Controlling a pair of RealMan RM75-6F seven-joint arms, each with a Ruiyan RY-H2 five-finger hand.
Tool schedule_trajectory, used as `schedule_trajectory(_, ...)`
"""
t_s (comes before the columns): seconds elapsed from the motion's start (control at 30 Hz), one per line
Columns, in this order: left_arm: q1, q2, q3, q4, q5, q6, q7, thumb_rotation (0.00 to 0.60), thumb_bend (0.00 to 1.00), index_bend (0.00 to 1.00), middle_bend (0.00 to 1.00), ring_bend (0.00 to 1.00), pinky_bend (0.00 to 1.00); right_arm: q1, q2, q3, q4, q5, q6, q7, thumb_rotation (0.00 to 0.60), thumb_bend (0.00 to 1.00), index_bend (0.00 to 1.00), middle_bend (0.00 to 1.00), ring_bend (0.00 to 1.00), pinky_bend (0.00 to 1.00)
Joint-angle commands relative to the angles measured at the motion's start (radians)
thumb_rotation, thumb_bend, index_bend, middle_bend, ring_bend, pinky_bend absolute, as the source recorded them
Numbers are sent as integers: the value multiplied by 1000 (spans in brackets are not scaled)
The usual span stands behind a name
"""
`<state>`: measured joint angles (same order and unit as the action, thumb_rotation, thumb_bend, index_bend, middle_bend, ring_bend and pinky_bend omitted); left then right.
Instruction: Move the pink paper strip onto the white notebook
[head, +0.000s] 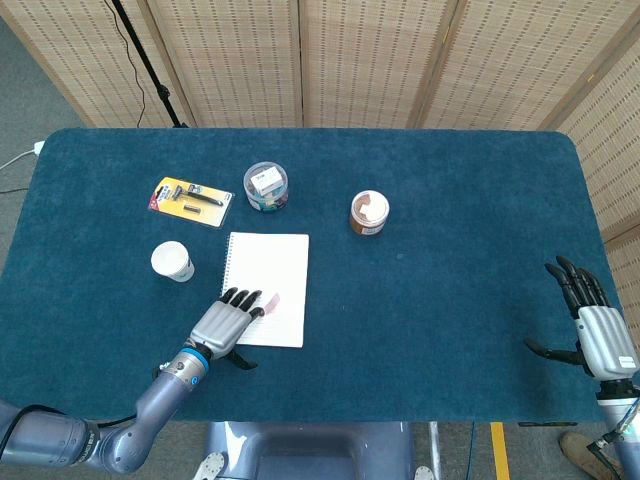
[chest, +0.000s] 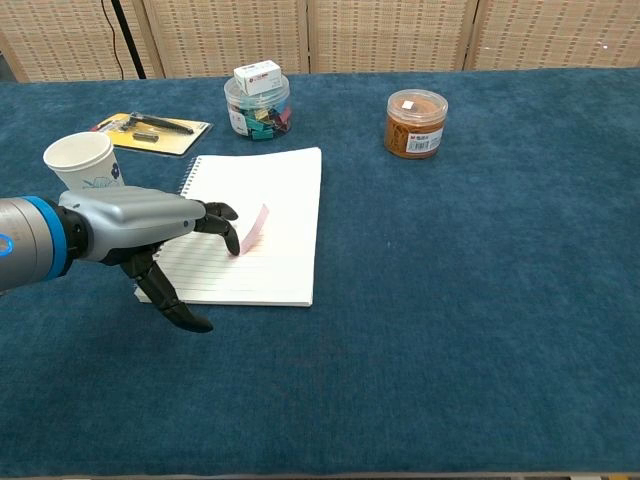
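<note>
The white notebook (head: 272, 265) (chest: 285, 185) lies open on the blue table, left of centre. The pink paper strip (head: 271, 299) (chest: 253, 229) is on its lined page, tilted up on edge with its lower end at my left fingertips. My left hand (head: 222, 322) (chest: 140, 225) lies flat over the notebook's near left corner, fingers stretched out and thumb apart below. I cannot see a pinch on the strip. My right hand (head: 595, 335) hovers open at the table's right edge, far from the notebook; only the head view shows it.
A paper cup (head: 172, 262) (chest: 84, 162) stands left of the notebook. Behind it lie a yellow razor pack (head: 190, 201) (chest: 150, 128), a clear tub of clips (head: 266, 186) (chest: 257, 100) and a brown jar (head: 368, 212) (chest: 416, 122).
</note>
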<state>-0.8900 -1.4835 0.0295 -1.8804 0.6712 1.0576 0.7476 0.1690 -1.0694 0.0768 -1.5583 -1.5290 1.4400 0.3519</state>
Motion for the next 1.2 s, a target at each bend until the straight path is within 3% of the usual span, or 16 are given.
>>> schedule_trajectory(0.03, 0, -2, 3, -3, 4, 10, 9, 358, 0, 238, 0, 0, 0, 0, 1, 1, 0, 0, 0, 1, 600, 0, 26, 0, 0, 0)
schedule_trajectory(1.2, -35, -33, -21, 17, -69, 14, 48, 358, 0, 238, 0, 0, 0, -4, 13, 2, -5, -5, -2, 29, 600, 0, 26, 0, 0, 0)
